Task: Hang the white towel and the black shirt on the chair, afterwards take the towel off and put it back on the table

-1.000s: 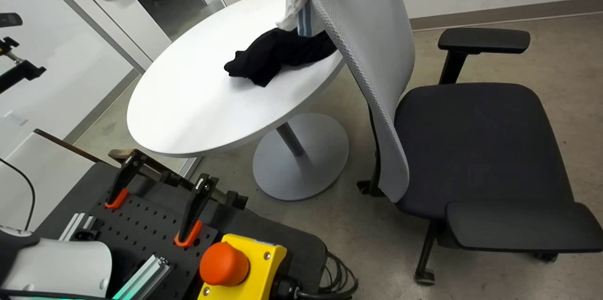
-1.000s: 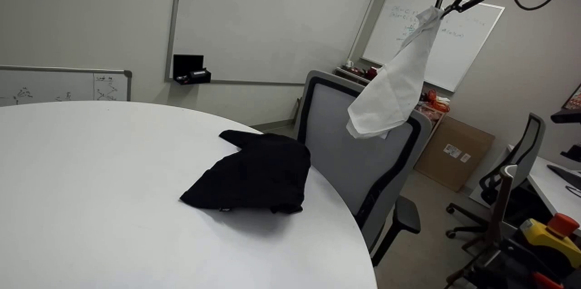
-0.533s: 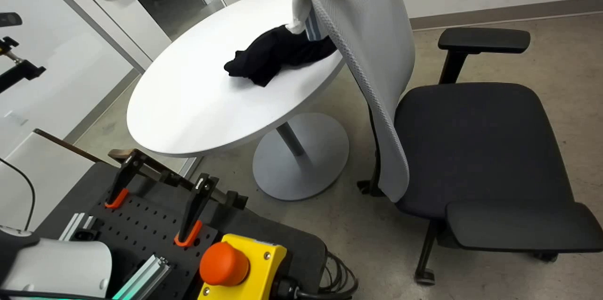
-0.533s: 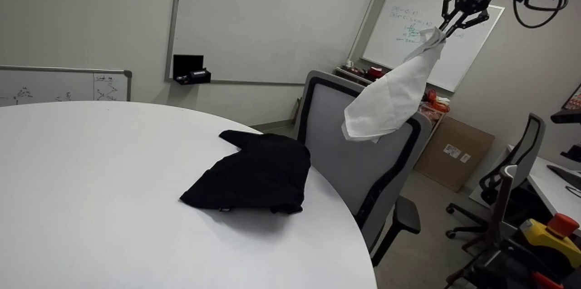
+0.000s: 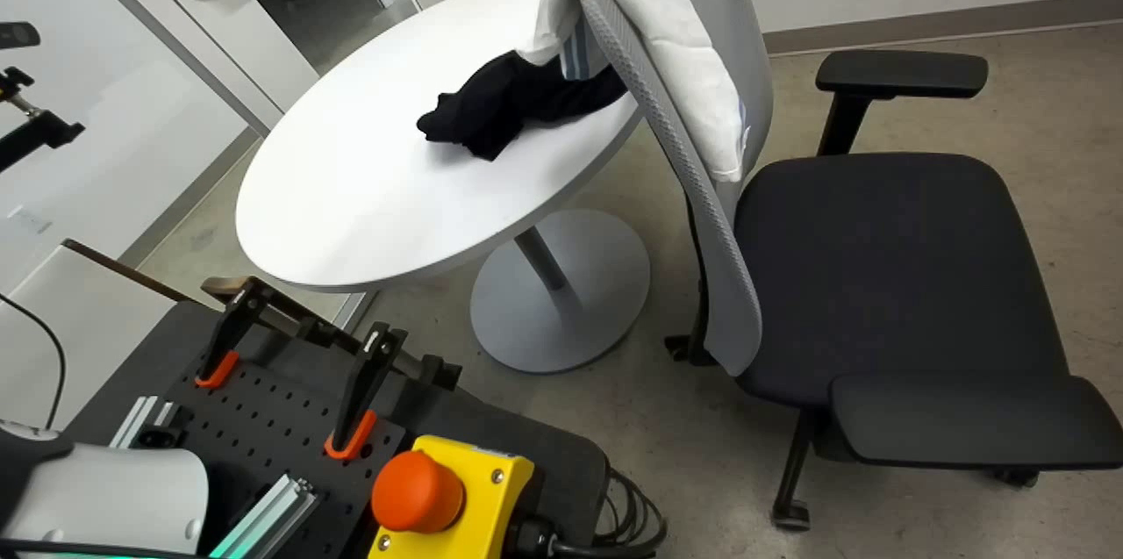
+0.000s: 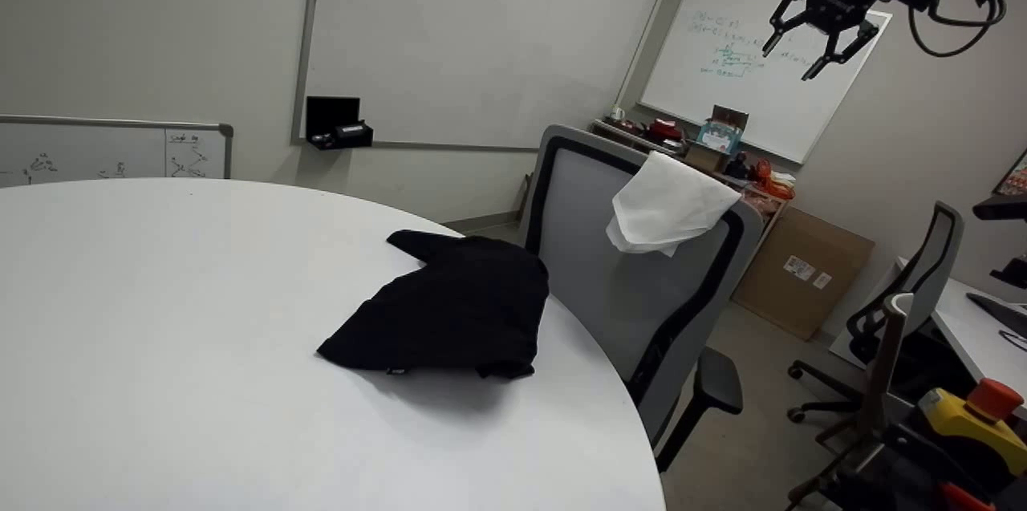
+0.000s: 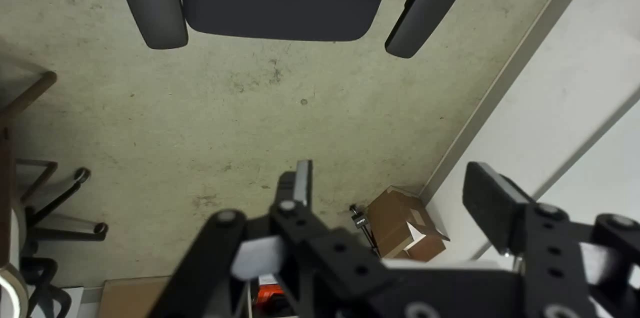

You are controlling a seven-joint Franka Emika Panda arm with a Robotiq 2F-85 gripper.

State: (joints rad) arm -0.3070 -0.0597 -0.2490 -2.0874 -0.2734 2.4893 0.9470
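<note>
Elsewhere, clamps (image 5: 361,383) near yellow box (image 5: 489,496).

In an exterior view, the frame's edge cuts off the tops of the chair (image 5: 886,269) and white towel (image 5: 675,41), which together hide part of the black shirt (image 5: 518,103). In an exterior view, the counter (image 6: 200,334) runs out of frame left and near, the towel's far end is hidden behind the chair, and writing (image 6: 728,62) on the far right whiteboard (image 6: 762,102) is too small to read. In the wrist view, the blurred gripper (image 7: 395,185) is cut off.
</note>
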